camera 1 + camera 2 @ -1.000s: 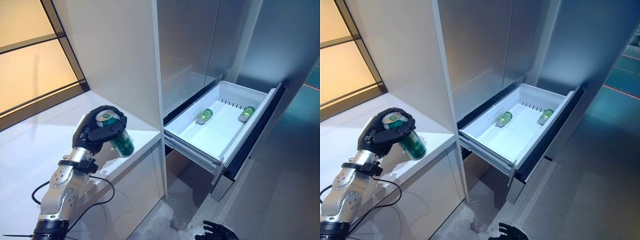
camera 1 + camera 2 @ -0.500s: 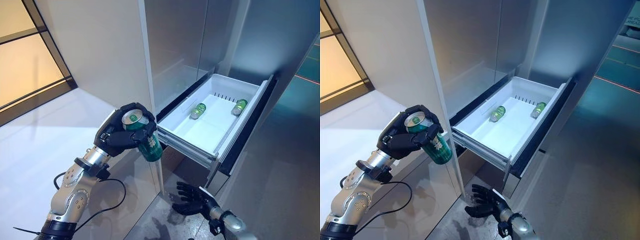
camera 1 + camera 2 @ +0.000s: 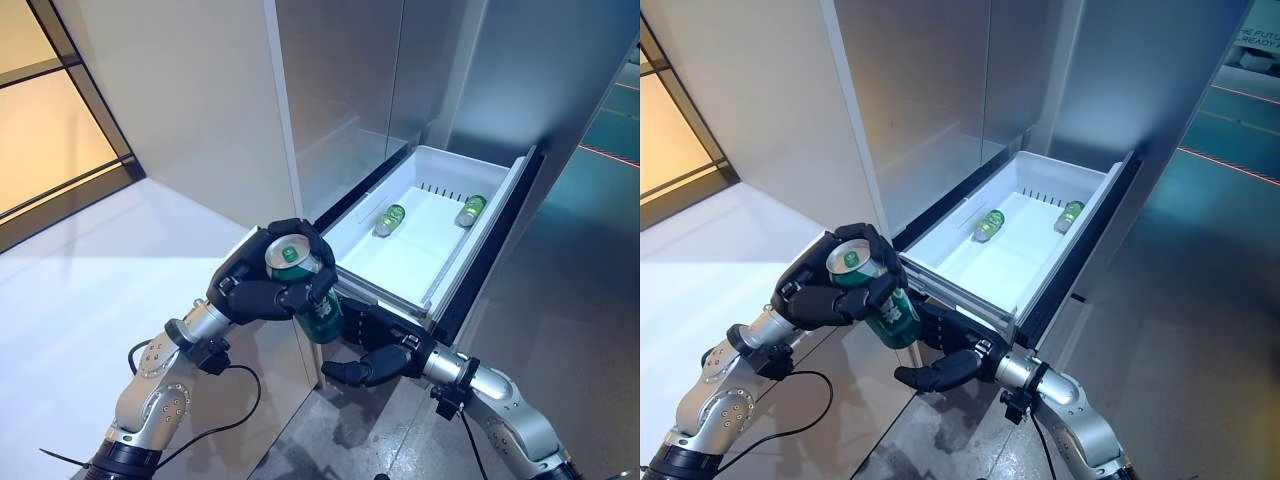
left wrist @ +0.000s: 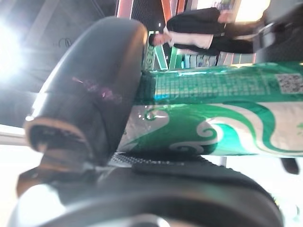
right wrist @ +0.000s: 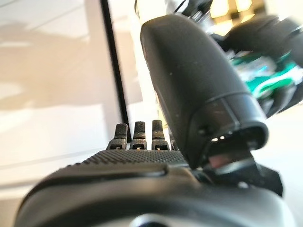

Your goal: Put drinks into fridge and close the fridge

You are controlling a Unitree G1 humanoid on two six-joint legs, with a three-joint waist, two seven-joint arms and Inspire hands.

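Left hand point(image 3: 262, 293) wrapped round green can point(image 3: 304, 290), gripped from the top end, can tilted, body hanging below the fingers; wrist view confirms thumb and fingers curled on it. Moved since a second ago: then held over the white counter point(image 3: 100, 300) by the wall, half a second ago at the counter's edge, now off the counter and in the air near the drawer's point(image 3: 480, 235) near corner. Not yet over the tub, not yet released. Right hand point(image 3: 378, 345) risen too: a second ago barely in view at the bottom, now up just under and beside the can, fingers spread and relaxed, holding nothing. Looks like a handover or a support from below; cannot tell whether its fingers touch the can. Beyond: fridge drawer pulled fully out, white tub with two cans lying on their sides, near can point(image 3: 389, 219) about mid-tub, far can point(image 3: 469, 210) by the right wall near the back, well apart, clear floor between them and the front. Judgement: transport step, roughly halfway; third can needs to get over the front wall and go down in the free front area, then drawer needs pushing shut. Risk: tilted can slipping in a hand-to-hand swap, or clipping the drawer's front rim.
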